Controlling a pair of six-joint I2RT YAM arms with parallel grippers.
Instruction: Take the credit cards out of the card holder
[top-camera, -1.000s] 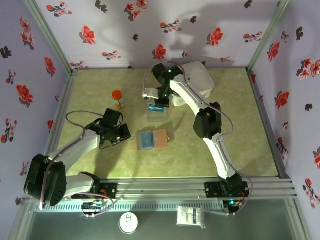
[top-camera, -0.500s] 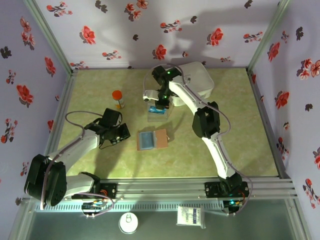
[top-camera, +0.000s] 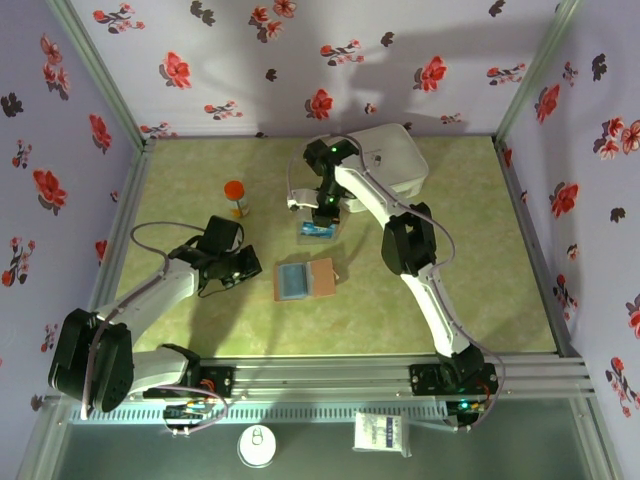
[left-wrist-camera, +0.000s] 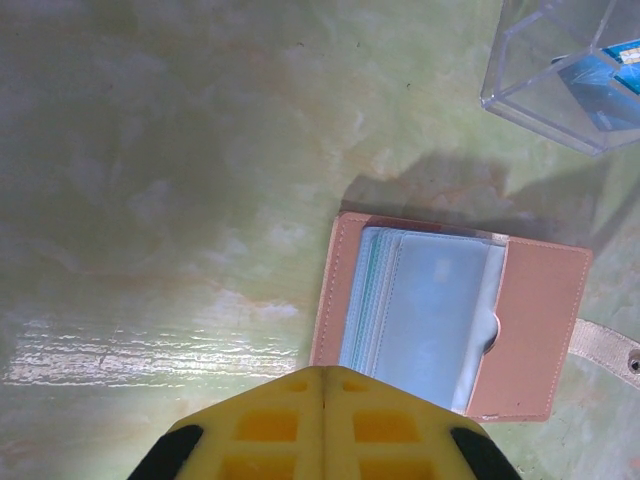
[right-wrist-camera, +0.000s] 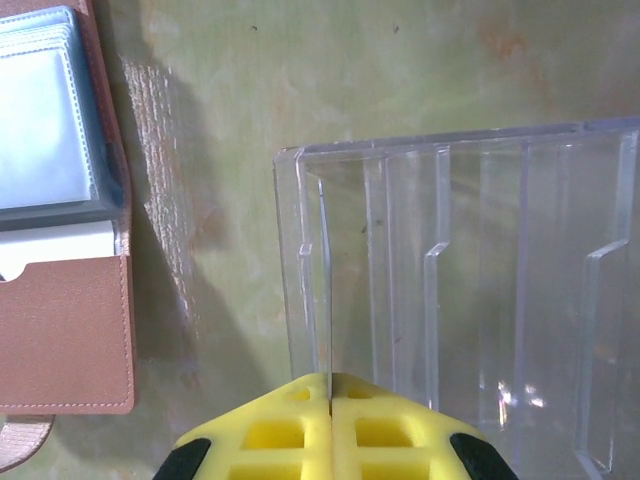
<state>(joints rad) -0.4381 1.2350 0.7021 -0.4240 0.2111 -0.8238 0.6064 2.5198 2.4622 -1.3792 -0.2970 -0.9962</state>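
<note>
The card holder (top-camera: 322, 279) lies open on the green table, tan leather with blue-grey sleeves (left-wrist-camera: 430, 310), and shows at the left edge of the right wrist view (right-wrist-camera: 60, 330). My left gripper (top-camera: 248, 268) is shut and empty just left of it, its yellow tip (left-wrist-camera: 323, 368) at the holder's near edge. My right gripper (top-camera: 320, 208) hangs over the clear tray (top-camera: 336, 234), shut (right-wrist-camera: 327, 378) on a thin credit card (right-wrist-camera: 321, 280) seen edge-on, just inside the tray's left wall (right-wrist-camera: 287, 250). The tray (left-wrist-camera: 600, 85) is otherwise empty.
An orange-capped bottle (top-camera: 236, 197) stands left of the tray. A white rounded case (top-camera: 395, 160) sits at the back behind the right arm. Flowered walls close in the table on three sides. The holder's strap (left-wrist-camera: 605, 345) sticks out on its right.
The right arm's wrist has moved lower over the tray, gripper still shut. The left arm and the card holder have not moved.
</note>
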